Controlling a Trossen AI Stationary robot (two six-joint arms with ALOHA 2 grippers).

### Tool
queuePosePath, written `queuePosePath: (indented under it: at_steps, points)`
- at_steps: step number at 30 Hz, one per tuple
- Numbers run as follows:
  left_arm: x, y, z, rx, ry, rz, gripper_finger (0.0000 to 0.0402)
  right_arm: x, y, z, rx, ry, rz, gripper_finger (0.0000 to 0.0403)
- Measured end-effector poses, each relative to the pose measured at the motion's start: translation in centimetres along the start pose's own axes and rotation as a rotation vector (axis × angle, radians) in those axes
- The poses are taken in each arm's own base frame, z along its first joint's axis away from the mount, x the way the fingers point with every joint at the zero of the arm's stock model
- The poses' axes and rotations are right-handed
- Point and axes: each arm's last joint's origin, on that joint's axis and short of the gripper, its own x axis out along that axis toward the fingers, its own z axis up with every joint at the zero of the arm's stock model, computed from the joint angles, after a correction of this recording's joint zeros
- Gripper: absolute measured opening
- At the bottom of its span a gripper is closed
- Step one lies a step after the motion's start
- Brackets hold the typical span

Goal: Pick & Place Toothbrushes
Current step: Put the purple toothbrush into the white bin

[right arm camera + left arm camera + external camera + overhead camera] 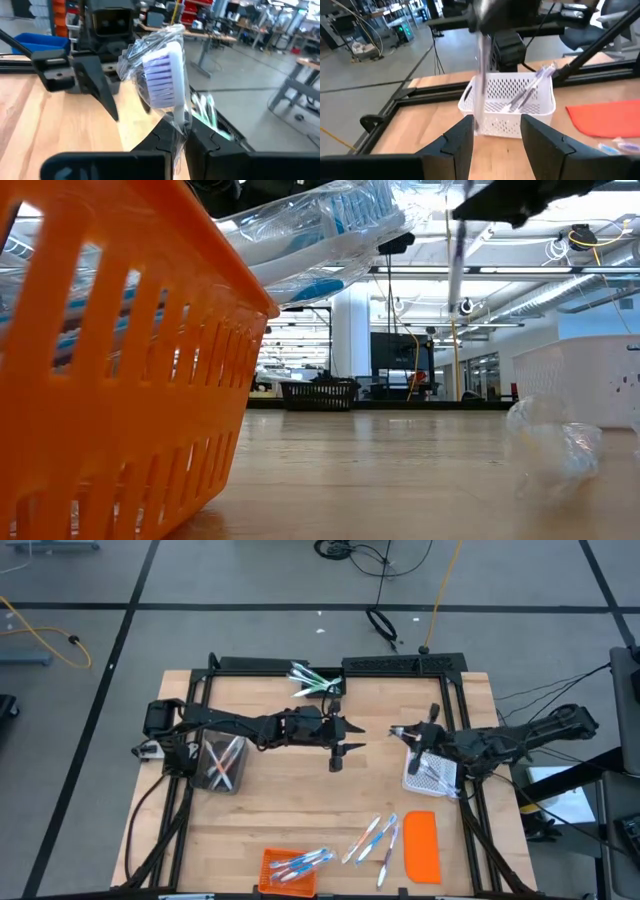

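Observation:
My right gripper [182,134] is shut on a wrapped toothbrush [162,80] with purple bristles, high over the table's middle right [400,732]. In the low view it shows as a thin upright stick [455,280]. My left gripper [497,140] stands open, facing this toothbrush [481,75] from the left, its fingertips stopping short of it [343,742]. More toothbrushes lie in the clear bin [222,762], in the orange basket [290,868], loose on the table [375,838] and at the far edge [315,680]. Toothbrushes lie in the white mesh basket [540,112]. My right gripper pinches the toothbrush between its two fingers on the neck just under the brush head [179,117], through the clear wrapper. The fingers come level from the table's right and lie across it. The toothbrush stands upright, head up, clear of the table.
The white mesh basket [432,772] stands under my right arm. A flat orange lid [421,845] lies near the front right. A black frame [400,662] borders the table. Bare wood lies in the middle [300,810].

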Motion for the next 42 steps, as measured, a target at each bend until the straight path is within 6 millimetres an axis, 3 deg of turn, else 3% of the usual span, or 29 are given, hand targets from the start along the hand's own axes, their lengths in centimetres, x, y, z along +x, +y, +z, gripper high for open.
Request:
queuePosePath:
  at_steps: [18, 26, 32, 42]
  points:
    - [-0.1, -0.2, -1.0, -0.01, 0.105, -0.02, 0.0157, -5.9, -3.8, -2.7, 0.19, 0.154, 0.099, 0.001]
    - [-0.1, -0.3, -1.0, -0.013, 0.102, -0.047, 0.0156, -6.5, -4.1, -4.4, 0.198, 0.302, 0.115, 0.001]
    - [-0.1, -0.5, -1.2, -0.02, 0.117, -0.096, 0.0157, -6.5, -4.2, -4.5, 0.212, 0.313, 0.111, 0.001]
    - [-0.2, -1.7, -1.4, -0.013, 0.158, -0.132, 0.0157, -6.6, -3.8, -4.5, 0.219, 0.344, 0.226, 0.0068]
